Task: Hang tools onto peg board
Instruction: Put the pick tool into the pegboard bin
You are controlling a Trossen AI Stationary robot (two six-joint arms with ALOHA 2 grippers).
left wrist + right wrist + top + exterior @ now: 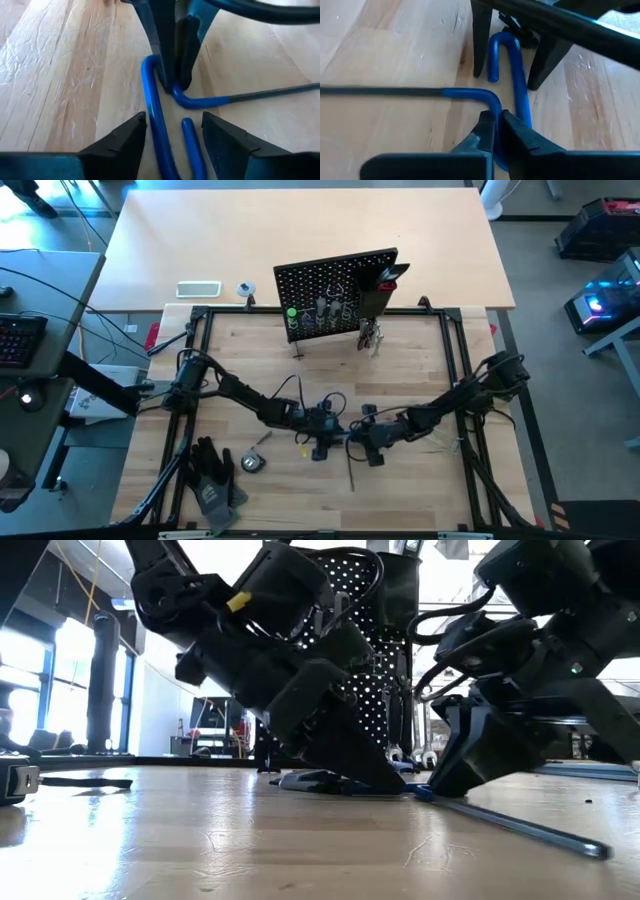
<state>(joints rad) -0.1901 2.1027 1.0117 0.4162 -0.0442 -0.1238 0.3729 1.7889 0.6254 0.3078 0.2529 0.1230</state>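
A hex key with a looped blue handle (pixel 159 125) and a dark shaft (pixel 351 475) lies flat on the wooden table, near its middle. My left gripper (pixel 172 137) is open and low over the table. Its fingers stand on either side of the handle's loop end without touching it. My right gripper (pixel 499 134) faces it from the table's right, shut at the handle's other end. The black peg board (pixel 335 290) stands upright at the far side with a green-handled screwdriver (pixel 292 315) and other tools on it. My right gripper's shut fingertips (pixel 172 60) come down slanting from the table's right onto the handle's turn beside the bend into the shaft (pixel 492 102). The blue tube runs under them. Whether any of it sits between the fingers, I cannot tell. The key lies flat on the table.
Black gloves (pixel 212 480) and a small round tool (pixel 252 463) lie at the near left. Silver tools (pixel 371 336) stand by the board's right foot. A white device (pixel 198 289) lies on the far table. Black frame rails (pixel 200 350) border the wooden work area.
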